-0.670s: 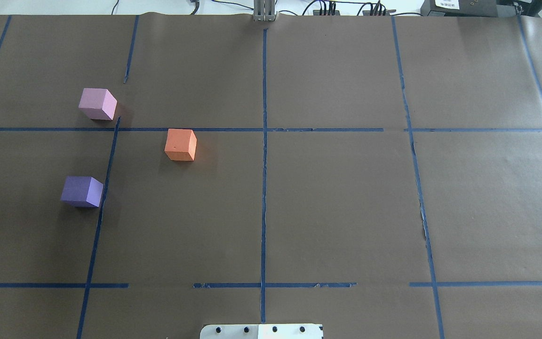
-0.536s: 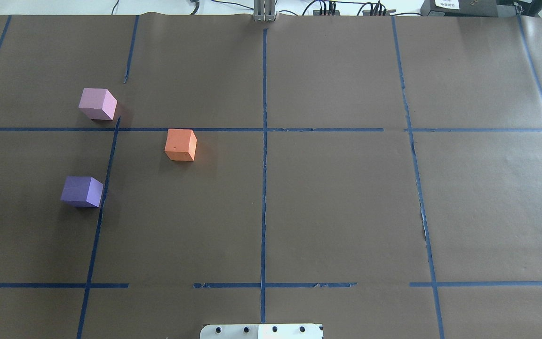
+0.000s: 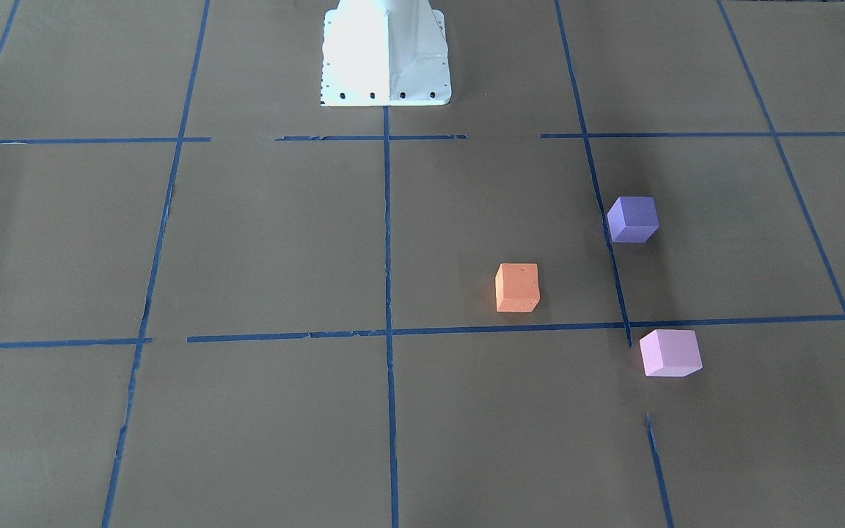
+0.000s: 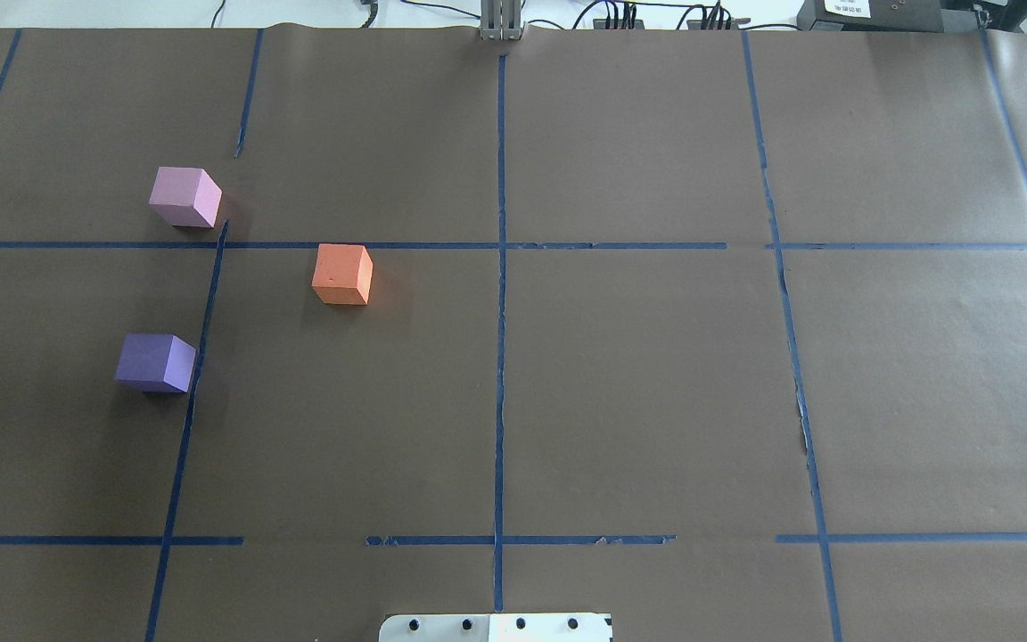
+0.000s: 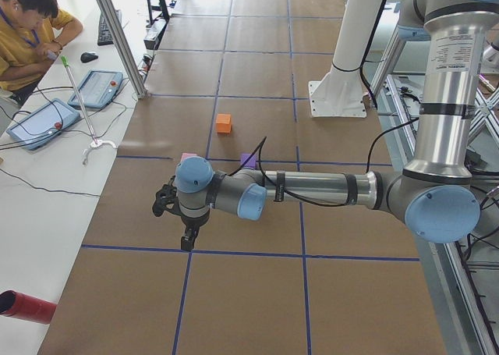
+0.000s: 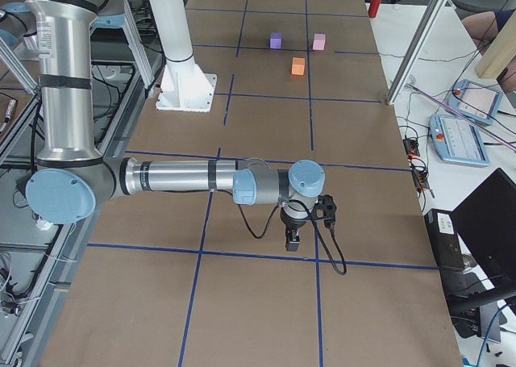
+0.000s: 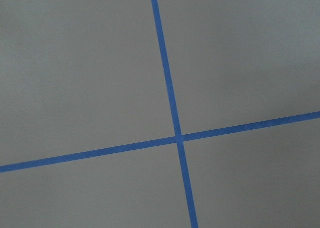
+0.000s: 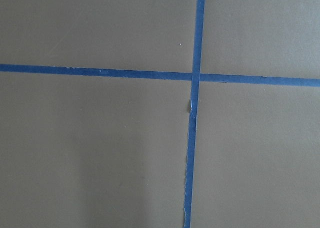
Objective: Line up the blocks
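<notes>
Brown-papered table [image 4: 656, 401] with a blue tape grid [image 4: 500, 357]
We see an orange cube [image 4: 342, 274] on it; left of that cube, a dark purple cube [image 4: 155, 362] nearer the robot and a pink-lilac cube [image 4: 184, 196] farther.

On the table [image 4: 656, 401], in the left half of the overhead view, the top block [image 4: 184, 197] is placed at the upper left, the bottom block [image 4: 155, 362] below it, and the side block [image 4: 341, 274] to the right of both, all well apart.

Bright, even light; soft shadow beside the orange block [image 4: 342, 275]; sharp frames
</notes>
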{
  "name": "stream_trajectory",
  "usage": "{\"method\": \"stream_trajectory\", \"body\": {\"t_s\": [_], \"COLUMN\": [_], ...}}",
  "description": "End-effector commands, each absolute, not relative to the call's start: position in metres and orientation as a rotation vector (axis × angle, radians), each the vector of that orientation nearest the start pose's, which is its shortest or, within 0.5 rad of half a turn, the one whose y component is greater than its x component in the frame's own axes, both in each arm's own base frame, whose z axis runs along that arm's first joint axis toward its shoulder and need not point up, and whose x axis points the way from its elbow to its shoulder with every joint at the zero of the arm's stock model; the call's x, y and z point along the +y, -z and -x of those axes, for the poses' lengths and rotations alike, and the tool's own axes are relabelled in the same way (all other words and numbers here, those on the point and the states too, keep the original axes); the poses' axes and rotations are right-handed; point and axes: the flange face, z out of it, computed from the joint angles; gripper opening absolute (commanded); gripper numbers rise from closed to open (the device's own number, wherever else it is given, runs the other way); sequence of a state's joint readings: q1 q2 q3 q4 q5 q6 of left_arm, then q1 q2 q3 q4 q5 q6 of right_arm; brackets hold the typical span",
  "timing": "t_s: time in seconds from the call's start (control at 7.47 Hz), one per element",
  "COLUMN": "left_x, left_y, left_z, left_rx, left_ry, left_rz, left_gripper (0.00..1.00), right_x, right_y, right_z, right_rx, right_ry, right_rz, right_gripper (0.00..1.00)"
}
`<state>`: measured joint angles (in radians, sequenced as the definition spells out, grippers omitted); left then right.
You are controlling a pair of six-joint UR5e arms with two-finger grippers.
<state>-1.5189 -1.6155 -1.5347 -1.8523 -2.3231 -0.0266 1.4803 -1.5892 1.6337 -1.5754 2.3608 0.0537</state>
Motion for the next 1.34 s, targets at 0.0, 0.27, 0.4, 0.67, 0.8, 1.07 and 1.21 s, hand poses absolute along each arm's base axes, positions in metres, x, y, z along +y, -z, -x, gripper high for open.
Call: {"method": "stream_trajectory", "body": {"t_s": [0.0,0.27,0.4,0.67,0.8,1.07,1.21], "left_x": [-0.536,-0.549,-0.553,-0.584,-0.586,-0.571,-0.564], "left_y": [-0.612,-0.565,-0.529,-0.446,-0.398,-0.322,-0.286], "left_z": [0.005,-0.045,-0.085,-0.154,-0.197,-0.281,-0.322], "left_rx": [0.808,0.866,0.883,0.929,0.948,0.958,0.951], "left_ry": [-0.162,-0.112,-0.177,-0.280,-0.201,-0.130,-0.109], "left_rz": [-0.245,-0.210,-0.233,-0.297,-0.281,-0.266,-0.214], "left_gripper": [1.00,1.00,1.00,1.00,1.00,1.00,1.00], "right_x": [-0.490,-0.490,-0.490,-0.490,-0.490,-0.490,-0.490], "right_y": [-0.636,-0.636,-0.636,-0.636,-0.636,-0.636,-0.636], "right_z": [-0.018,-0.018,-0.018,-0.018,-0.018,-0.018,-0.018], "right_rx": [-0.791,-0.791,-0.791,-0.791,-0.791,-0.791,-0.791], "right_ry": [0.051,0.051,0.051,0.051,0.051,0.051,0.051], "right_rz": [0.018,0.018,0.019,0.018,0.018,0.019,0.018], "right_gripper": [1.00,1.00,1.00,1.00,1.00,1.00,1.00]}}
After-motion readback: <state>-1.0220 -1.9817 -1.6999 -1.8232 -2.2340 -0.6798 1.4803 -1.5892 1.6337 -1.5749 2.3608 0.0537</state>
